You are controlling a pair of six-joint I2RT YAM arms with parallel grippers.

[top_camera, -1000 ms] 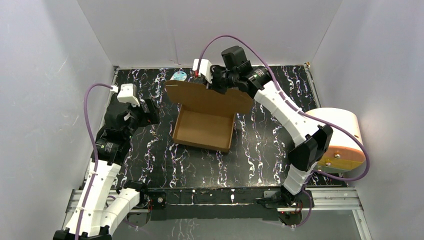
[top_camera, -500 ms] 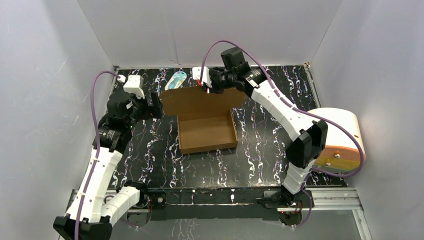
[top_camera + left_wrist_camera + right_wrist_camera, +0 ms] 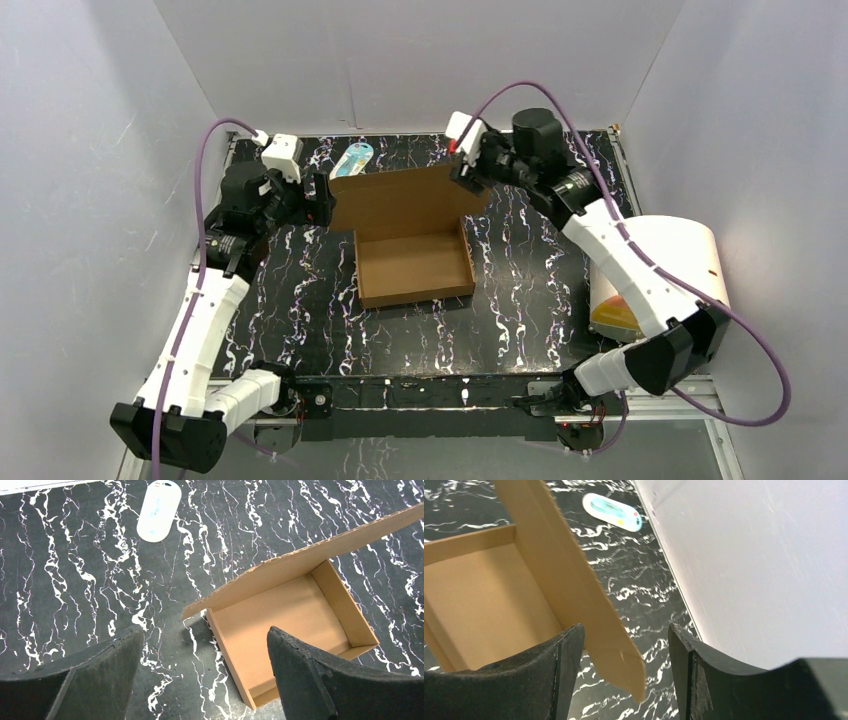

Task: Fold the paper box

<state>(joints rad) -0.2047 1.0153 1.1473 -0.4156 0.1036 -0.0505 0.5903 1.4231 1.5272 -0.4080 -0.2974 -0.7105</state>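
1. While its lid [image 3: 405, 200] stands raised along the far side, the cardboard box [image 3: 412, 262] sits in the middle of the table [image 3: 520, 300]; the tray walls are up, so bringing the lid down looks like the step left.
2. At the lid's far right corner is the right gripper [image 3: 468, 172]; its fingers are spread to either side of the flap with a gap showing, so it is released, not pinching; it is probably placed there to steer that corner.
3. Over bare table just beside the lid's left end hovers the left gripper [image 3: 320, 198]; it is spread wide and holds nothing; it seems set to meet that end so both corners travel evenly.
4. With nothing clamping it, the lid leans on its crease alone and could spring back; a small oval tag [image 3: 352, 158] lies behind it, apart from the cardboard.
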